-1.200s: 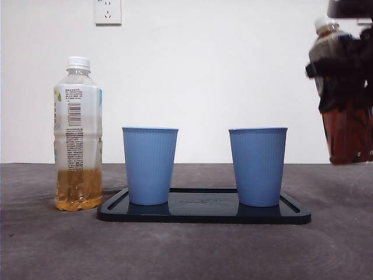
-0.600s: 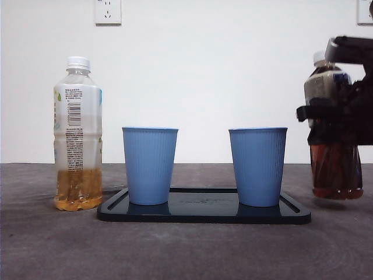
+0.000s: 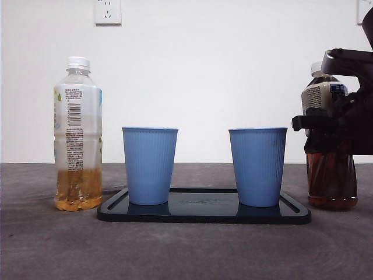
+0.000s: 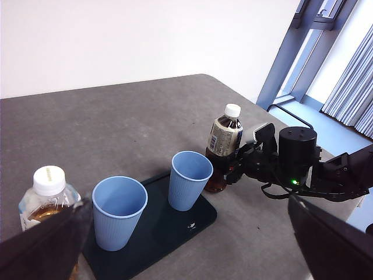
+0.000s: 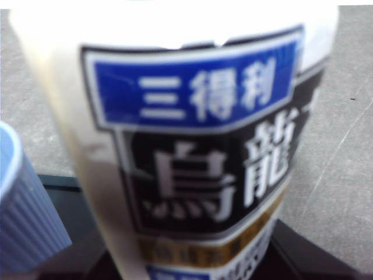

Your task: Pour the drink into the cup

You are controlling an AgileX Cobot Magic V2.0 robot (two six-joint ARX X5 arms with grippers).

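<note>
Dark tea bottle point(image 3: 331, 169), white-capped with a cream, blue and black label, stands upright on the grey table point(image 3: 186, 251) just beside the right end of the black tray point(image 3: 204, 214). The right gripper point(image 3: 335, 125) clamps it around the middle, its black jaws pressed against the bottle's sides at about label height. In the right wrist view the label point(image 5: 198, 146) fills nearly the whole picture, blurred and very near, with a blue cup's rim at one edge.

Two blue ribbed cups stand upright on the tray, well apart: the left cup point(image 3: 150, 165) and the right cup point(image 3: 257, 166), the right one nearest the held bottle. Whether either holds liquid cannot be told from the level view; from the left wrist view both look hollow.

A second bottle point(image 3: 77, 134), clear with pale amber drink in its lower part and a white cap, stands left of the tray.

The left gripper point(image 4: 186, 256) hangs high above the table, its two jaws spread wide apart and holding nothing.
</note>
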